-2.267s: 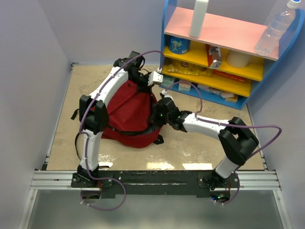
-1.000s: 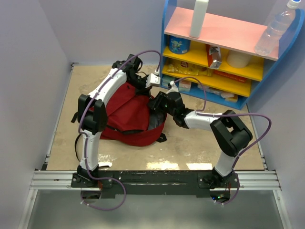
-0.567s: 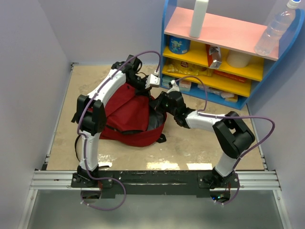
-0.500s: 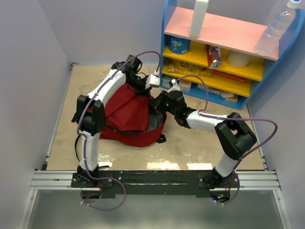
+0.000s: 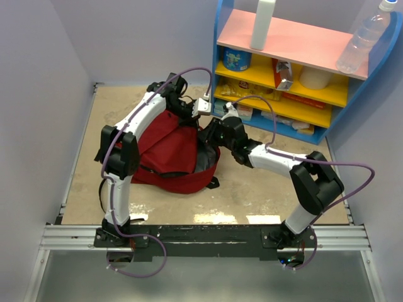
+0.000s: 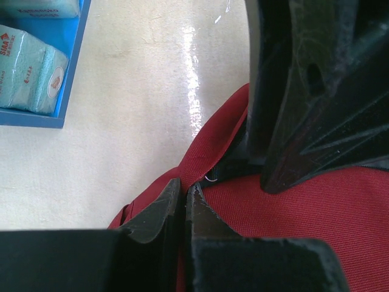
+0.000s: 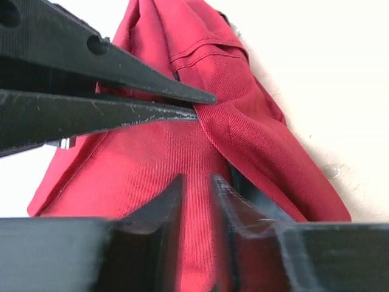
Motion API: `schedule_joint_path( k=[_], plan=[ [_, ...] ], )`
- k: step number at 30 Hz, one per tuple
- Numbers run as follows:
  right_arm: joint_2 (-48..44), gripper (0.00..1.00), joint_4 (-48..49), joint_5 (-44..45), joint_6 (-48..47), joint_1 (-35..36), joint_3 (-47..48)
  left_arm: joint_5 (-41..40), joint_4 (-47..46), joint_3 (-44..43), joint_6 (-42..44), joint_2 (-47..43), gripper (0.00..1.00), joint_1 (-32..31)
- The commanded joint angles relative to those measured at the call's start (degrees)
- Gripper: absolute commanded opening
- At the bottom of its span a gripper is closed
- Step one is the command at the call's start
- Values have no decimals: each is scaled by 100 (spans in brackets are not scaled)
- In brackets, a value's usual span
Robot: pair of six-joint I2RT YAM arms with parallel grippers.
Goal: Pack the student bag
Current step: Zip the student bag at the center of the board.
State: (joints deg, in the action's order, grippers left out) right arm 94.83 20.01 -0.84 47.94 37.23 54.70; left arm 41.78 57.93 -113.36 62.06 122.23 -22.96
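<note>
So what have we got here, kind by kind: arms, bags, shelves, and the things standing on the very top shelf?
Arms: 2, the left arm and the right arm
Bag: 1, a red bag
Shelf unit: 1
Things on its top shelf: 2, a tall white container and a clear bottle
Total: 6

A blue shelf (image 5: 219, 44) holds a clear bottle (image 5: 362, 39) and snack packets (image 5: 249, 92).

Overhead looks down; both wrist views close on student bag (image 5: 170, 151).
</note>
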Motion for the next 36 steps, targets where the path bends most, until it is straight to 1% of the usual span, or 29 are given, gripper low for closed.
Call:
schedule_joint_path(
  k=[1,2,3,5,6,11,16,17,19,20,23,28,31,33,34,35,36],
  plan=[
    [-43,37,-393,251,-277,82,332,296,219,86,-98,-376,8,-24],
    [-52,42,-236,216,-242,74,227,296,219,86,-98,-376,8,-24],
    [0,54,-191,199,-137,82,217,304,201,86,-115,-385,8,-16],
    [97,63,-94,172,-14,91,208,304,210,104,-124,-385,8,-16],
    [193,64,-42,172,135,117,199,304,210,104,-124,-385,8,-24],
    [317,65,152,566,321,310,155,252,219,139,-124,-420,8,-24],
    [545,58,398,743,479,390,147,269,183,113,-142,-437,8,-24],
    [537,57,625,796,505,407,68,278,175,104,-168,-437,8,-24],
    [502,53,968,857,532,408,-73,296,166,104,-186,-446,8,-15],
    [432,48,1118,910,532,408,-134,304,175,104,-203,-437,8,-15],
    [309,43,1145,963,488,399,-187,270,201,121,-186,-437,8,-24],
    [168,39,1119,1051,488,408,-328,252,210,121,-177,-446,8,-24],
    [133,35,1180,1095,505,408,-433,269,201,121,-194,-446,8,-24],
    [37,37,1154,1139,540,408,-495,278,210,130,-195,-446,8,-24],
    [-16,40,1085,1208,532,408,-565,287,236,139,-203,-446,8,-24],
    [-60,51,1075,1244,541,408,-618,304,236,148,-195,-455,8,-16],
    [-122,55,1075,1270,558,408,-688,304,236,165,-195,-464,8,-15]
  ],
)
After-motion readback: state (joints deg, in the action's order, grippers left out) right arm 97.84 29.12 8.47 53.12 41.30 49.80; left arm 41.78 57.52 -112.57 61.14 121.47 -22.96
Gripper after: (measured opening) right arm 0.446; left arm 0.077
